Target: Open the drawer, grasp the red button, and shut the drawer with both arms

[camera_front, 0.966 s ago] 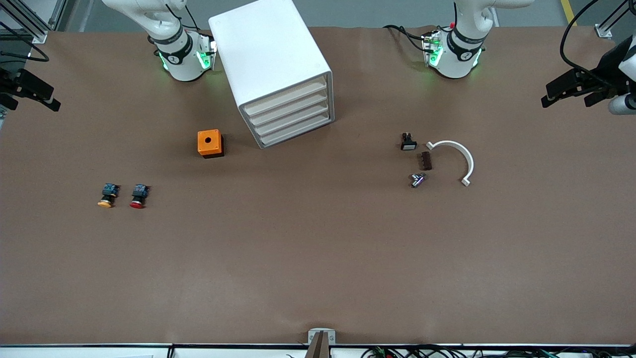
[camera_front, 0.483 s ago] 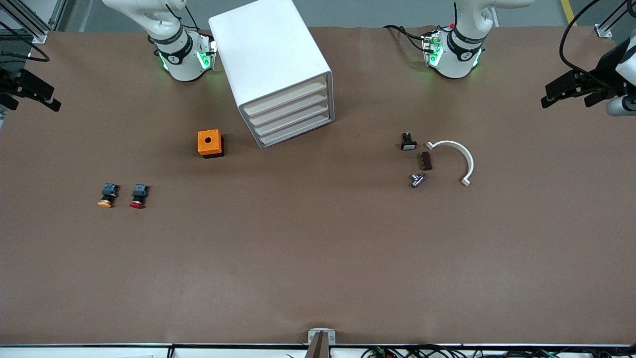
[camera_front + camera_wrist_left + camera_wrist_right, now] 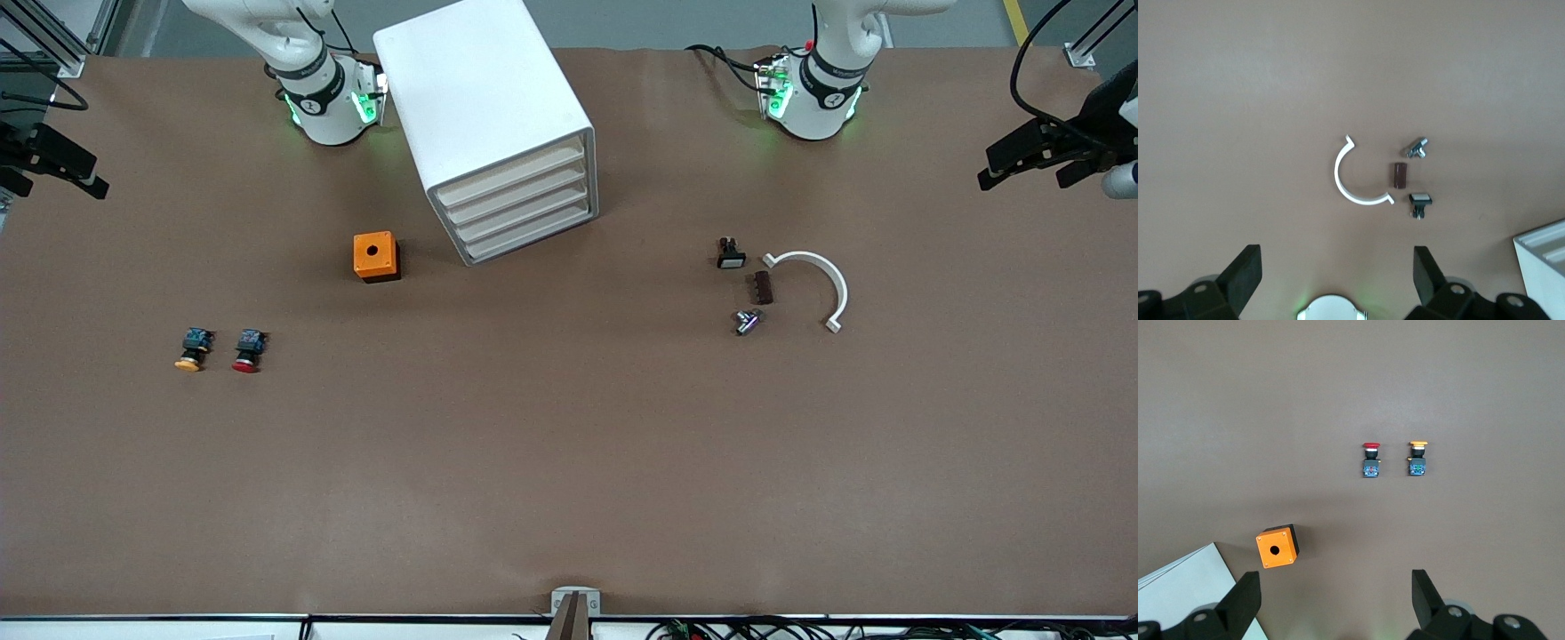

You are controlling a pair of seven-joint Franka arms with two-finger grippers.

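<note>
1. Nearest the front camera, toward the right arm's end of the brown table (image 3: pixel 569 462), the small red-capped push-button with a dark body (image 3: pixel 247 350) lies on its side just beside an alike orange-capped push-button (image 3: pixel 190 349); nothing touches either.
2. Toward the left arm's end lie a small silver metal part (image 3: pixel 747 321), a dark brown block (image 3: pixel 763 287), a white curved plastic arc (image 3: pixel 813 283) and a small black switch with a white face (image 3: pixel 730 254), close together.
3. An orange box with a round hole in its top (image 3: pixel 374 256) sits beside the cabinet, farther from the camera than the buttons.
4. The tall white cabinet (image 3: pixel 484 116) has four pale beige drawers (image 3: pixel 520 206), all pushed in.
5. The black left gripper (image 3: pixel 1040 160) hangs above the table's edge at the left arm's end, fingers (image 3: pixel 1245 277) spread wide, grasping nothing.
6. The black right gripper (image 3: pixel 53 164) waits over the edge at the right arm's end, fingers (image 3: pixel 1245 600) likewise released and empty.
</note>
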